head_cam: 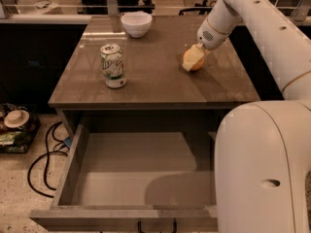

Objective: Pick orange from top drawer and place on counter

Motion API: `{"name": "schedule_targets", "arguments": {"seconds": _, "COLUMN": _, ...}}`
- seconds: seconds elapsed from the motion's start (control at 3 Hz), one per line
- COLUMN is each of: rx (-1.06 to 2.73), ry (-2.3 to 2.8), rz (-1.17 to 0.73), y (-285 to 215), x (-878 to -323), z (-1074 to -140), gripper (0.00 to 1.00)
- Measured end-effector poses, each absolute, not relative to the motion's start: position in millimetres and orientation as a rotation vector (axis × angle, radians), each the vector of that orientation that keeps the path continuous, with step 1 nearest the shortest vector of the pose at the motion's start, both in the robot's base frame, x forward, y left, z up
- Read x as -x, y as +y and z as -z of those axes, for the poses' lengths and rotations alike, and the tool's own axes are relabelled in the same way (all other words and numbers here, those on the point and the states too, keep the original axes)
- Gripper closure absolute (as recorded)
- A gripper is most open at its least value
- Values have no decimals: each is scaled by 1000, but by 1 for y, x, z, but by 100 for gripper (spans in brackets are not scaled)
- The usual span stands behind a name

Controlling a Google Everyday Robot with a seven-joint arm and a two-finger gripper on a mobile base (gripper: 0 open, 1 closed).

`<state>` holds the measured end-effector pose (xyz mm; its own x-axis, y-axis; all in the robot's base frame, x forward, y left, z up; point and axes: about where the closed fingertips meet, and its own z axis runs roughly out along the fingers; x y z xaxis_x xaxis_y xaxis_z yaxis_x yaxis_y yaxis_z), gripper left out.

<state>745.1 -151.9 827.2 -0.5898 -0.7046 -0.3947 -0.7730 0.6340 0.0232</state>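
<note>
The orange rests on the counter at its right middle. My gripper reaches down from the upper right and is opening at the orange, with one pale finger across its front left side. The top drawer stands pulled open below the counter's front edge. Its grey floor is bare, and its dark handle shows at the bottom edge.
A green and white soda can stands upright on the counter's left. A white bowl sits at the back middle. My white body covers the drawer's right part. Cables and clutter lie on the floor at left.
</note>
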Motion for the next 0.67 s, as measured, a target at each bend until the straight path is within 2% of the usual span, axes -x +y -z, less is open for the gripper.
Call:
{"name": "schedule_targets", "arguments": {"seconds": 0.33, "rx": 1181, "ry": 2508, "rz": -275, "y": -150, "x": -747, "z": -825, "gripper": 5}}
{"name": "schedule_targets", "arguments": {"seconds": 0.67, "rx": 1181, "ry": 2508, "rz": -277, "y": -149, "x": -748, "z": -822, "gripper": 0}}
